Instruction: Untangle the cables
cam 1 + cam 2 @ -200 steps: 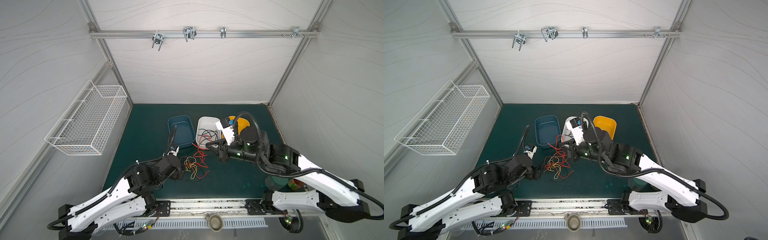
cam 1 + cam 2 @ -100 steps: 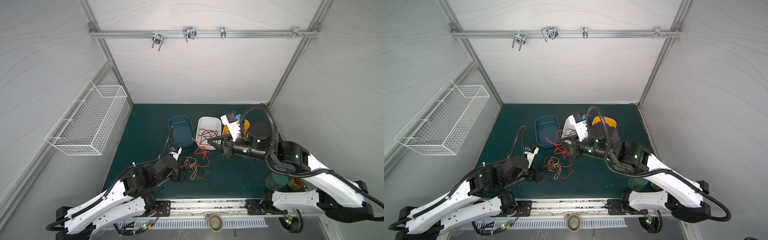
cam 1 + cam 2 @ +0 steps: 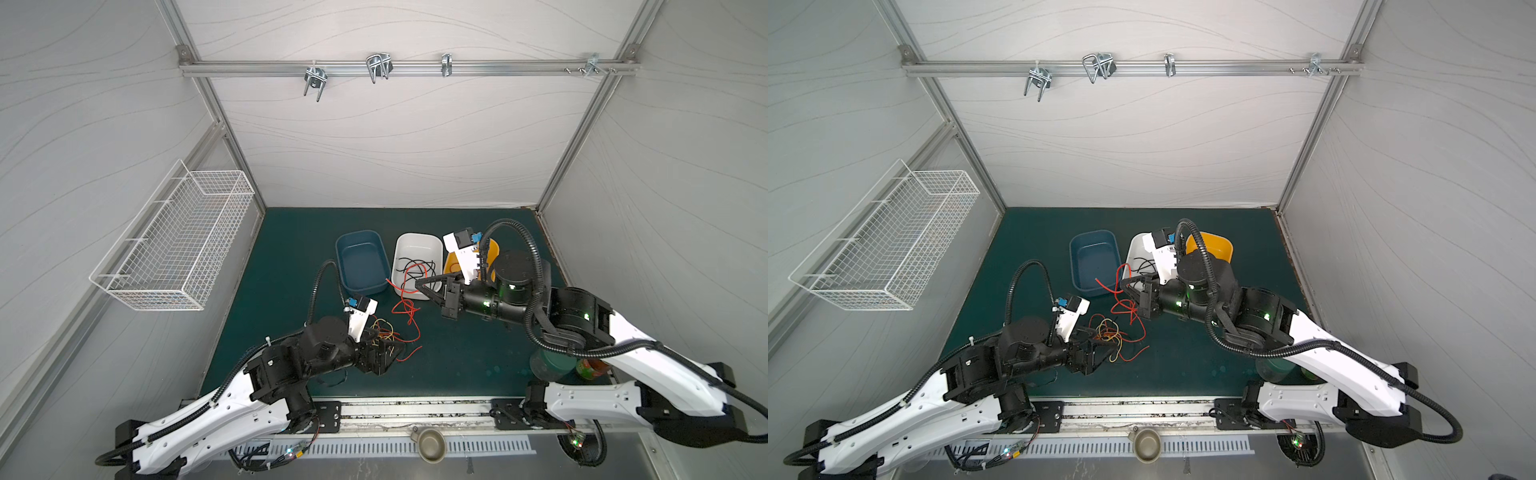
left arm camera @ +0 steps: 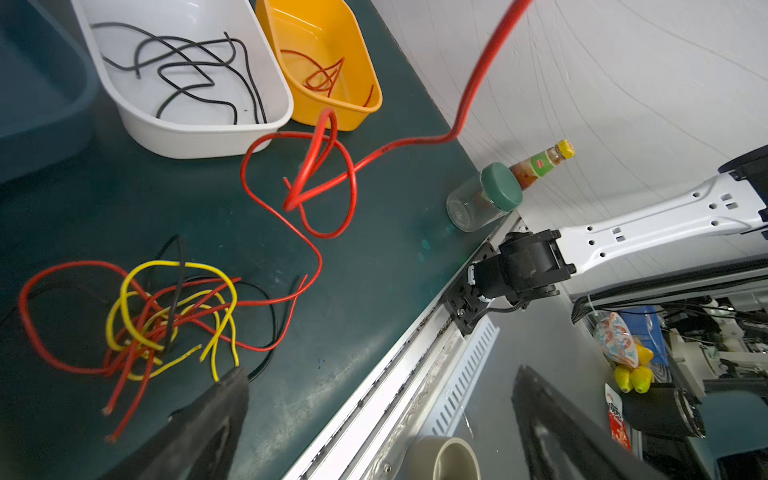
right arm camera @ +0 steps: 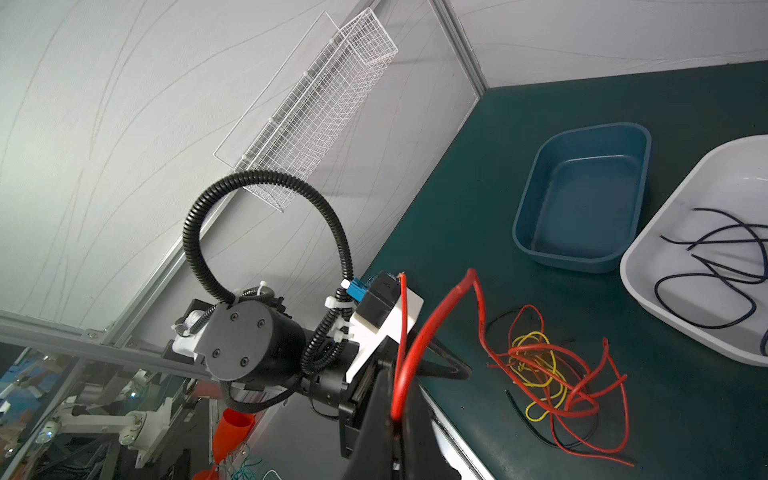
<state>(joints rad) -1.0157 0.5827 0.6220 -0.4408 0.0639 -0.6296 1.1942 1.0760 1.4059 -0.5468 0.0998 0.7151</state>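
Note:
A tangle of red, yellow and black cables (image 3: 384,332) (image 3: 1108,334) (image 4: 166,316) (image 5: 540,374) lies on the green mat. My right gripper (image 3: 417,283) (image 3: 1128,283) (image 5: 395,415) hangs above the mat by the white tub, shut on a red cable (image 5: 424,332) (image 4: 469,95) (image 3: 405,305). That cable loops down and trails into the tangle. My left gripper (image 3: 392,357) (image 3: 1106,353) (image 4: 378,380) stands open at the tangle's near edge, with nothing between its fingers. Black cables (image 4: 187,62) lie in the white tub (image 3: 417,237), and a red cable (image 4: 324,77) in the orange tub (image 4: 353,112).
An empty blue tub (image 3: 359,266) stands left of the white one. A green-lidded jar (image 4: 486,199) and a sauce bottle (image 4: 540,160) stand at the mat's front right corner. A wire basket (image 3: 174,241) hangs on the left wall. A cup sits beyond the front rail.
My right gripper has drawn the red cable up and away from the tangle, toward the tubs. My left gripper has moved to the right, up to the tangle's near edge.

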